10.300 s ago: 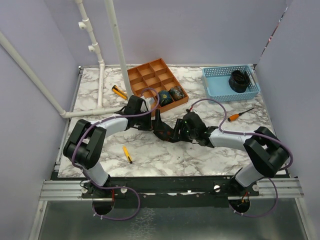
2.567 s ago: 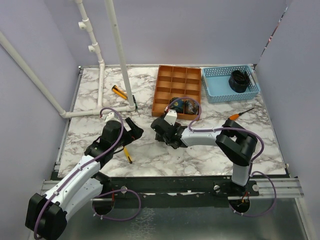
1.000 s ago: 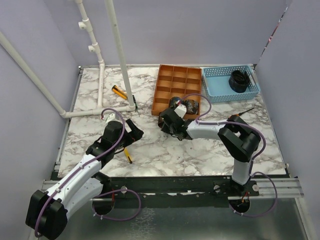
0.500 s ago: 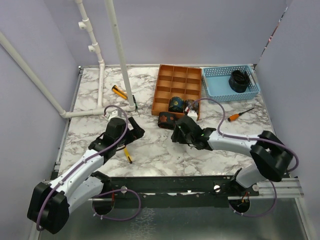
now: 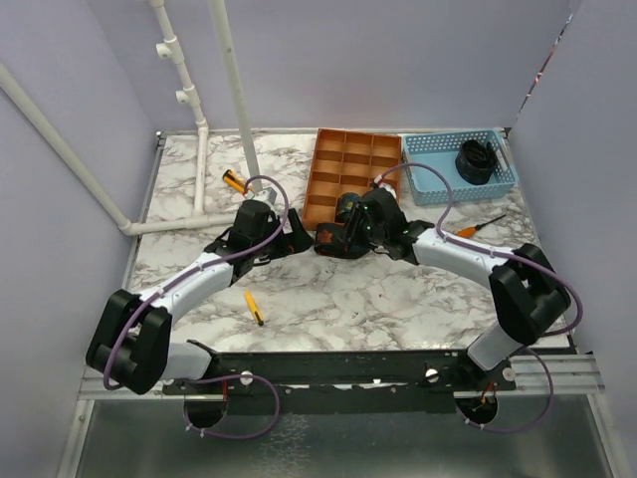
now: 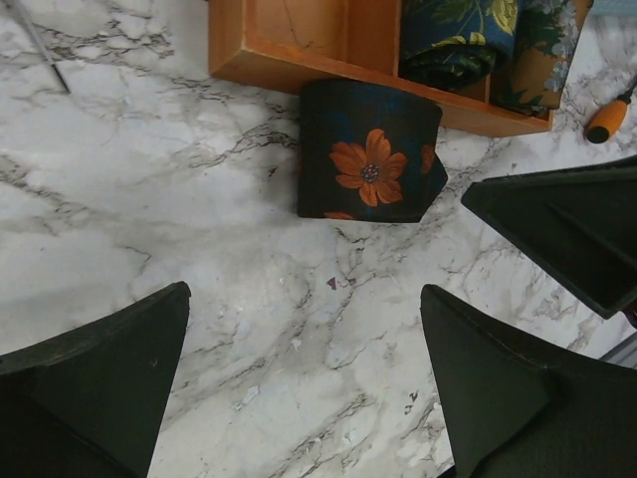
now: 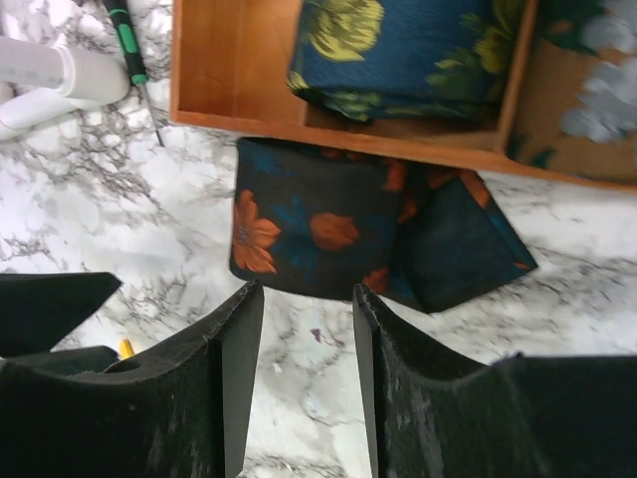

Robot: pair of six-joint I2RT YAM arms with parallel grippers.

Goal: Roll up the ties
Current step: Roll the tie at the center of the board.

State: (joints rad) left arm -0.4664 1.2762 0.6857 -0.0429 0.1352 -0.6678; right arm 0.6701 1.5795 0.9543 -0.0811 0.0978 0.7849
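A rolled tie [image 6: 368,164], dark with orange flowers, lies on the marble table [image 6: 199,229] outside the orange tray [image 6: 269,60], touching its near wall. The tie's pointed end pokes out on one side, flat on the table.

Inside the tray's near compartments sit a blue tie [image 7: 398,50] with yellow flowers and, beside it, a third tie [image 7: 587,100] with pale flowers, only partly in view.

The left gripper [image 6: 304,294] is in front of the tray to the left. Its fingers are spread wide and empty, and the rolled tie lies beyond the tips. The right gripper [image 7: 309,291] comes in from the right. Its fingers are partway apart with nothing between them, and the tips stop just short of the rolled tie.

A blue basket [image 5: 433,169] just right of the tray holds a black coil [image 5: 476,159]. An orange screwdriver [image 5: 478,227] lies in front of the basket. A green screwdriver [image 7: 129,45] lies left of the tray beside a white pipe [image 7: 50,70]. A yellow pen [image 5: 254,307] lies well in front of the tray.
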